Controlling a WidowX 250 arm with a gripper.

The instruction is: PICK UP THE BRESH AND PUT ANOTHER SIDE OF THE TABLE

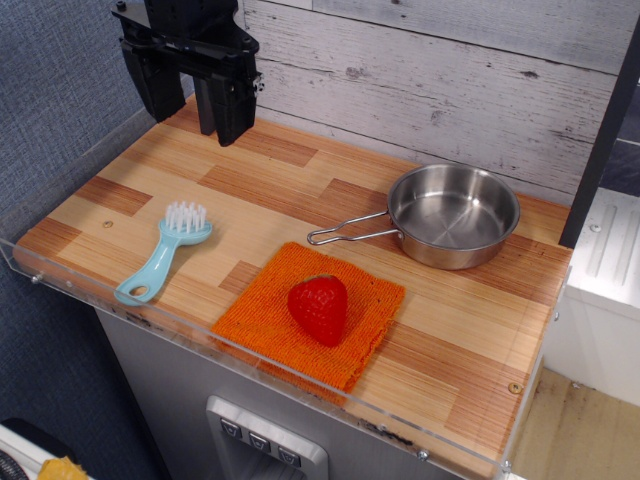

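Observation:
The light-blue brush [165, 252] lies flat on the wooden table [270, 185] near its front left, white bristles up at the far end, handle hole toward the front edge. My black gripper [190, 108] hangs above the table's back left corner, well behind the brush and apart from it. Its two fingers [228, 105] point down with a gap between them, and nothing is held.
An orange cloth [262, 315] at front centre carries a red strawberry [318, 308]. A steel pan [452, 215] stands at the back right, its wire handle pointing left. A clear acrylic rim [90, 295] edges the table. A white plank wall rises behind.

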